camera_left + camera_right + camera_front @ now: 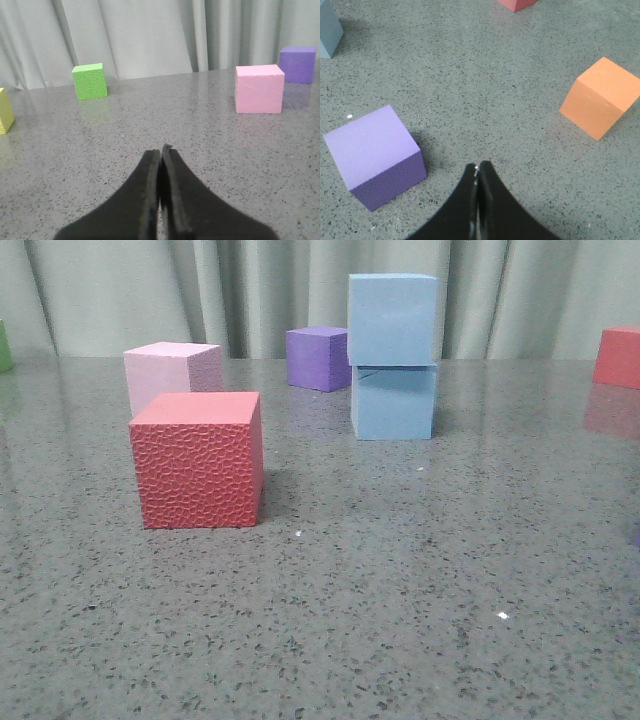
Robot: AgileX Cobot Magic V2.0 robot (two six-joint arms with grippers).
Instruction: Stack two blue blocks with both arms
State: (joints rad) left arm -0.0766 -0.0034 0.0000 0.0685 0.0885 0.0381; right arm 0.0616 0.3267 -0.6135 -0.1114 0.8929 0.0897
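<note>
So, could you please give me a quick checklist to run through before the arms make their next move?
1. Stack made: one blue block sits on the other blue block: ok.
2. Alignment: the upper block sits roughly square, overhanging slightly on one side: ok.
3. Left gripper free: fingers closed together, nothing between them: ok.
4. Right gripper free: fingers closed, empty: ok.
5. Grippers away from the stack: neither shows in the front view: ok.
6. Neighbours apart from the stack: purple cube behind it and red cube in front-left do not touch it: ok.
</note>
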